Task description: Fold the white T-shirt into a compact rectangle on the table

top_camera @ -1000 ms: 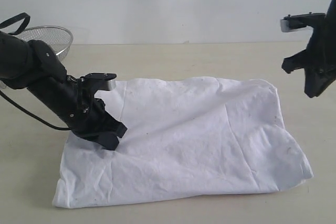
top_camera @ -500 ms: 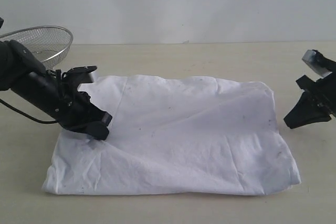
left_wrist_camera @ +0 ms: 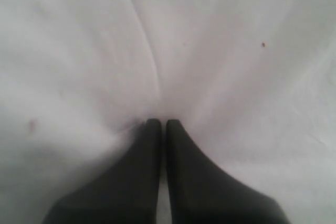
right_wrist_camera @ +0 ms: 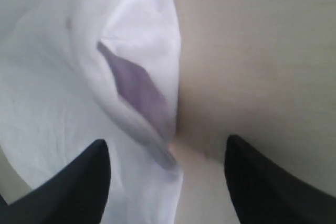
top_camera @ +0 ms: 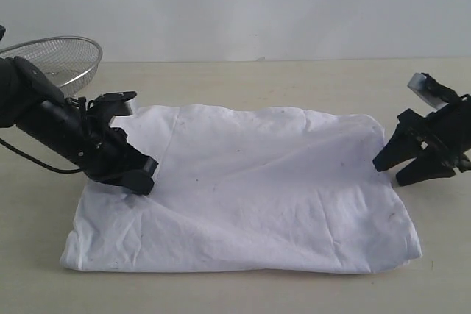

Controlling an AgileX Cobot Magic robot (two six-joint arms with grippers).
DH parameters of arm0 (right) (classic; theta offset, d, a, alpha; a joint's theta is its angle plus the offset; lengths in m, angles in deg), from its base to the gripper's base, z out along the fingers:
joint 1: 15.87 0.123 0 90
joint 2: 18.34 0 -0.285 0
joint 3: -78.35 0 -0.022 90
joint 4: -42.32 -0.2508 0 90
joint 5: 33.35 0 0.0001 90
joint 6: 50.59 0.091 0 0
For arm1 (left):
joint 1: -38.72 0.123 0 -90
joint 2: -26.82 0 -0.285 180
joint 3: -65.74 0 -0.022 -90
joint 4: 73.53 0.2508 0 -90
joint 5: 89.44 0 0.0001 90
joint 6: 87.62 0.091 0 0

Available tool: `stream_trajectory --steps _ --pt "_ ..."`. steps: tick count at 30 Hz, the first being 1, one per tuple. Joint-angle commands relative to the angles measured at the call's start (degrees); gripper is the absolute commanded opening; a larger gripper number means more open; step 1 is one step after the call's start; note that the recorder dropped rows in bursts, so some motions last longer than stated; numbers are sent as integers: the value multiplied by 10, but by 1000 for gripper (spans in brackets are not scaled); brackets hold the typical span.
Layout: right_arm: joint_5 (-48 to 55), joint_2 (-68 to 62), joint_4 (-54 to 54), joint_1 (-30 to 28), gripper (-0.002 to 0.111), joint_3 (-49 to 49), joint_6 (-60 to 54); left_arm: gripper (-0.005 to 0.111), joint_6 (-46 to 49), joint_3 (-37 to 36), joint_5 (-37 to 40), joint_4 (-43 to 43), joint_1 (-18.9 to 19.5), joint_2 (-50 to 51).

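The black right gripper [top_camera: 391, 173], previously shut, now stands spread at the edge of the soft white cotton T-shirt [top_camera: 250, 189], so a fresh grasp is pending. The black left gripper [top_camera: 143, 182] is pressed together.

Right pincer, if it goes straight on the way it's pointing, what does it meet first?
Probably the right edge of the white T-shirt; the open right pincer points at it, though depth is unclear.

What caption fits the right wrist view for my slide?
Open right gripper straddling the edge of the soft white T-shirt on the pale beige table.
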Motion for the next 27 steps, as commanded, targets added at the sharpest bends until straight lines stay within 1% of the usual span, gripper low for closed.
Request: stream_trajectory --steps 1,3,6,7,8,9,10,11,14,16,19,24,27 --pt "-39 -17 2 47 58 0 -2 5 5 -4 -15 -5 0 8" --pt "-74 -44 1 83 58 0 -1 5 5 -4 -15 -5 0 8" --pt "-91 -61 -19 108 58 0 0 5 5 -4 -15 -5 0 8" --pt "-92 -61 -25 112 52 0 0 5 5 -4 -15 -5 0 8" --pt "-94 -61 -25 113 44 0 0 5 5 -4 -15 -5 0 8" --pt "-107 -61 -20 113 20 0 0 5 5 -4 -15 -8 0 8" --pt "-120 -61 -10 113 0 0 0 5 5 -4 -15 -8 0 8" --pt "-130 -61 6 113 1 0 7 5 5 -4 -15 -8 -2 8" --pt "-137 -61 60 113 0 0 11 5 5 -4 -15 -12 -11 8" --pt "-142 -57 112 109 0 0 45 5 5 -4 -15 -12 -24 8" --pt "-149 -46 155 88 0 0 98 5 5 -4 -17 -17 -42 8" --pt "-138 -20 156 37 0 0 100 5 14 -4 -20 -33 -76 8" --pt "-144 -11 161 16 0 0 97 5 28 -1 -30 -73 -96 8"
